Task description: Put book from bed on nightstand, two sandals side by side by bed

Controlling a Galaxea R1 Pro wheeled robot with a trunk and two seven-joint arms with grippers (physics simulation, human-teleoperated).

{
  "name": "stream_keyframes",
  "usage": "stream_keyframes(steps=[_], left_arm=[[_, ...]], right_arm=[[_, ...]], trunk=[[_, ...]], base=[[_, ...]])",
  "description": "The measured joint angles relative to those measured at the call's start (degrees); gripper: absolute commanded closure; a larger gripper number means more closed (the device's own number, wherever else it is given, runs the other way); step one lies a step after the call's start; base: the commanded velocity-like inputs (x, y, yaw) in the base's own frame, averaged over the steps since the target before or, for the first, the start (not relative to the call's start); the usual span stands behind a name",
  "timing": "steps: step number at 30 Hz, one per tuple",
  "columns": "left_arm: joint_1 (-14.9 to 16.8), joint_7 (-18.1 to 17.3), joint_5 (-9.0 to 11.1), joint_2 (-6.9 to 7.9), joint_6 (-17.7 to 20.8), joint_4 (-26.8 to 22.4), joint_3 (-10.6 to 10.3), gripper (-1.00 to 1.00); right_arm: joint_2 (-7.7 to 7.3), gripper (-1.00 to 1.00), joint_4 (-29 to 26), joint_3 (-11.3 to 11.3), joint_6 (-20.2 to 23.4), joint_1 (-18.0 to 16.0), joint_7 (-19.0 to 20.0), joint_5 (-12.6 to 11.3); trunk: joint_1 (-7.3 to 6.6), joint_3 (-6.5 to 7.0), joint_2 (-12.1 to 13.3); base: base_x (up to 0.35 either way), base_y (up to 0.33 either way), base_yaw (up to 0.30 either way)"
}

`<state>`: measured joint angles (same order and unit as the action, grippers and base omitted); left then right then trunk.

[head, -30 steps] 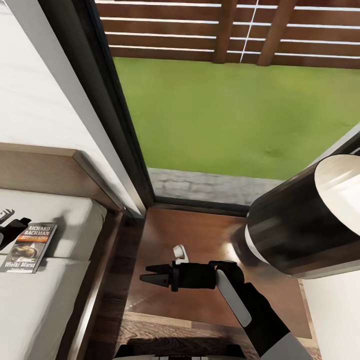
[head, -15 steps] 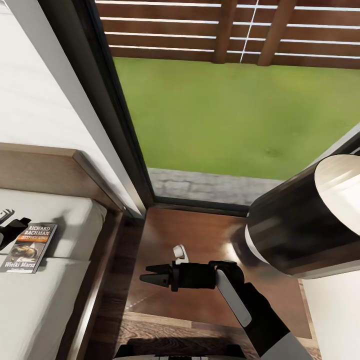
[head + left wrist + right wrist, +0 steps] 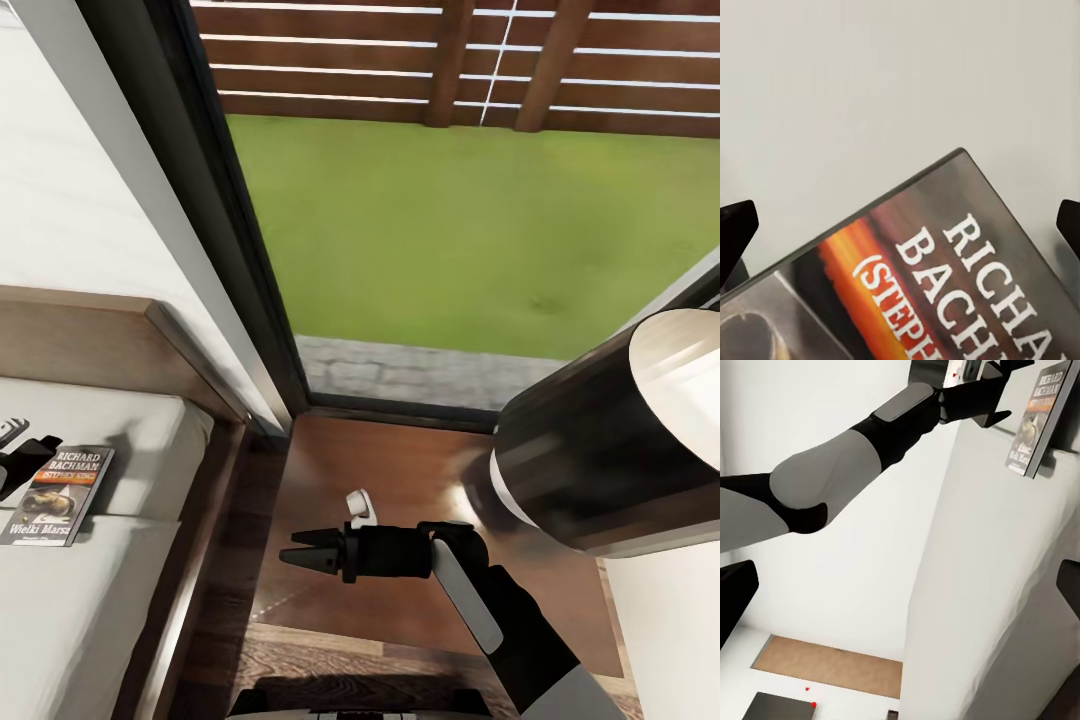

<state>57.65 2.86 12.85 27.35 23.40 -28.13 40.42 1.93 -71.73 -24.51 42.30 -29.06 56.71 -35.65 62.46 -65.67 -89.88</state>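
- Left gripper (image 3: 25, 458) hangs just above the bed's mattress (image 3: 90, 600), at the left edge of the head view, with its dark fingers spread apart and nothing between them.
- From the left wrist camera, its two fingertips (image 3: 735, 232) sit wide at either side, and the book (image 3: 937, 292) lies on the pale mattress between and beyond them, not touched by either tip.
- Just beside that gripper lies the book (image 3: 57, 495), flat on the mattress with its cover up, white "RICHARD BACHMAN" lettering and an orange band showing.
- Right gripper (image 3: 292, 552) is held out level over the nightstand (image 3: 400, 470), its tips pointing toward the bed; the jaws look nearly together from the head view, while the right wrist camera shows its fingertips (image 3: 736, 592) standing apart, gripping nothing.
- A small white thing (image 3: 360, 508) sits on the nightstand top just behind the right gripper; what it is I cannot make out.
- Through the right wrist camera the left arm (image 3: 870, 442) reaches across the mattress to the book (image 3: 1039, 420).
- Beyond the nightstand a tall dark-framed window (image 3: 215, 220) shows lawn and a slatted fence.
- Compared with half a second and a second ago, nothing has shifted: both arms, the book and the whole view sit exactly where they were.
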Motion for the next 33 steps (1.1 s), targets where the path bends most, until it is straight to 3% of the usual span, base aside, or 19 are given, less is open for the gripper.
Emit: stream_keyframes(steps=[33], left_arm=[[0.03, 0.0, 0.0, 0.0, -0.06, 0.01, 0.0, -1.0]], right_arm=[[0.0, -1.0, 0.0, 0.0, 0.01, 0.0, 0.0, 0.0]], trunk=[[0.0, 0.0, 0.0]], base=[[-0.016, -0.024, 0.0]])
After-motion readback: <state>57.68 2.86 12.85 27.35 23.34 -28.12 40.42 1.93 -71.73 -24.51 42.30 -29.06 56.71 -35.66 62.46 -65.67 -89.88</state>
